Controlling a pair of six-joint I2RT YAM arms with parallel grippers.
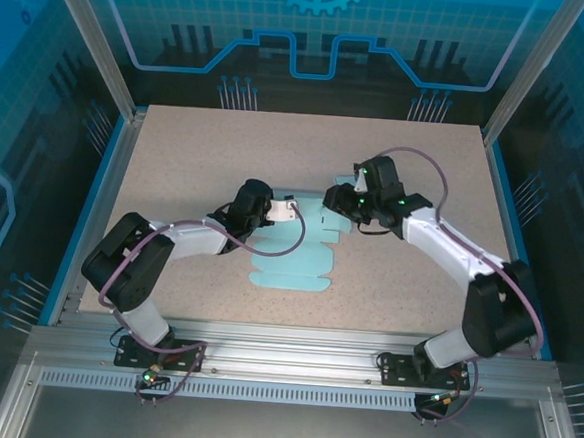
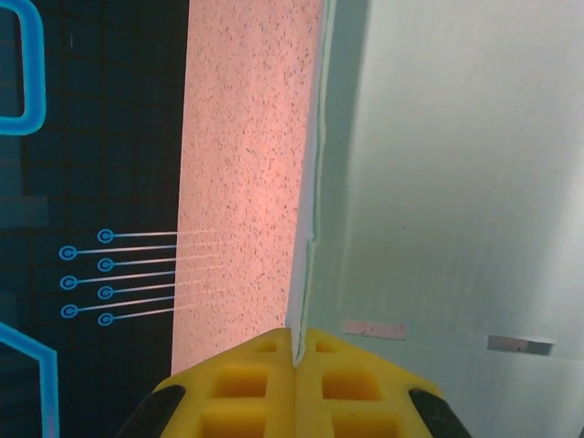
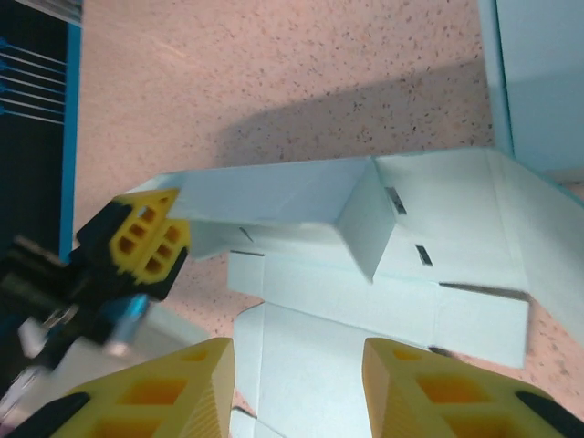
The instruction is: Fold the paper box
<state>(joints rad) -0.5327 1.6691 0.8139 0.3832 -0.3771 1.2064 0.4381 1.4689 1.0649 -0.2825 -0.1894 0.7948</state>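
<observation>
A pale blue die-cut paper box (image 1: 295,251) lies mostly flat in the middle of the table, its far panels partly raised. My left gripper (image 1: 276,210) is shut on the box's upright side flap (image 2: 308,274), whose thin edge runs up from between the yellow pads (image 2: 237,383). In the right wrist view that flap (image 3: 274,192) stands raised with an inner tab (image 3: 370,228) folded inward, and the left gripper (image 3: 146,239) holds its end. My right gripper (image 3: 297,383) hovers open above the flat panels (image 3: 365,301), at the box's far right (image 1: 345,201).
The speckled tabletop (image 1: 388,276) has free room all round the box. Metal frame rails (image 1: 293,354) run along the near edge, and blue walls (image 1: 314,40) enclose the back and sides.
</observation>
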